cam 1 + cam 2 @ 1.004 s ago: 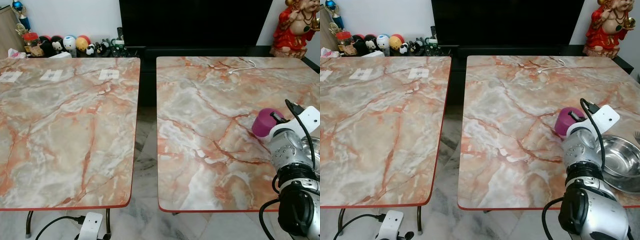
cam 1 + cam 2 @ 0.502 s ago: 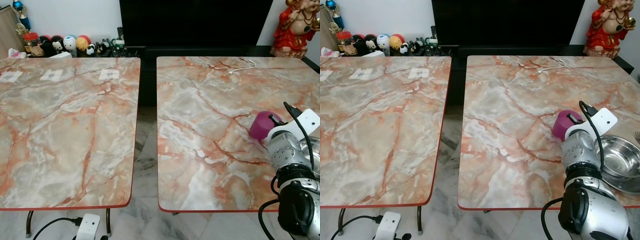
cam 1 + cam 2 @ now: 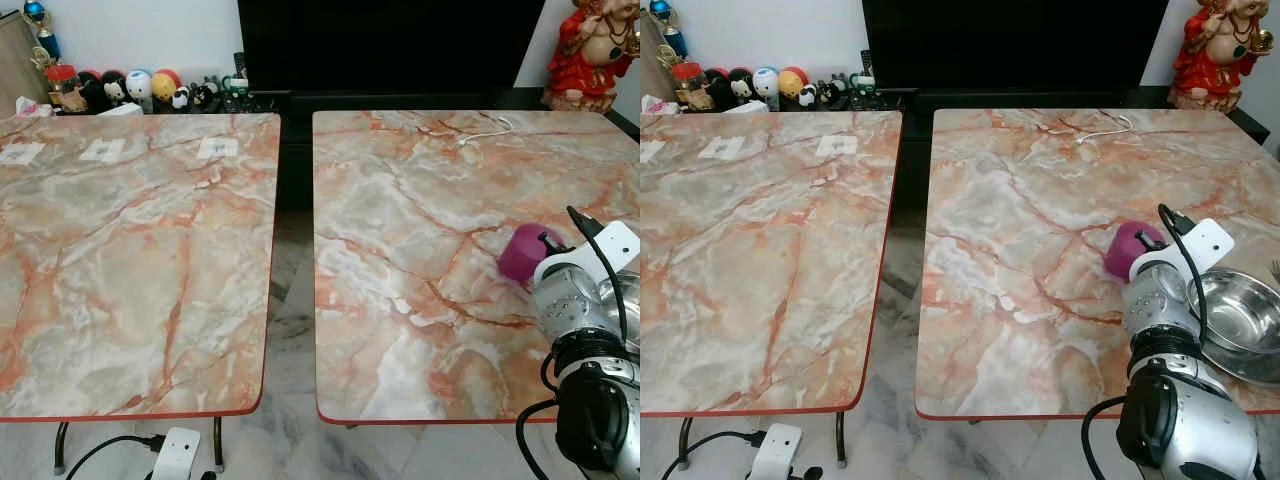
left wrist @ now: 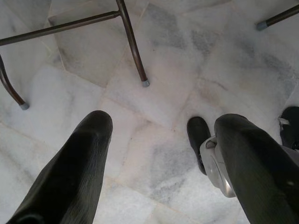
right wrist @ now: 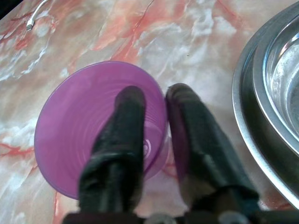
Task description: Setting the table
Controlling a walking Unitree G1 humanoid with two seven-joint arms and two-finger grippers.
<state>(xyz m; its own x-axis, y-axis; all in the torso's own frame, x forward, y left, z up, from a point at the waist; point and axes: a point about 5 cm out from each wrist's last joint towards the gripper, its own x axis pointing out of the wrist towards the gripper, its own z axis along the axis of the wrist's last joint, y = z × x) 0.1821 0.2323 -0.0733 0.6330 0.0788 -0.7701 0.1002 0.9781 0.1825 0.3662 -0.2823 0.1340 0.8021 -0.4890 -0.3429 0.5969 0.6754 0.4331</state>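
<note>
The right end effector (image 5: 154,126) straddles the purple cup's (image 5: 84,121) rim, one finger inside; the steel bowl (image 5: 275,93) sits just beside it on the tabletop (image 3: 400,250).

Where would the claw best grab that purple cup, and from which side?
By its rim wall, coming from above: the purple cup stands mouth-up on the right table, so one finger can slip inside and one stay outside the thin wall. The right claw is straddling it this way, beside the steel bowl.
</note>
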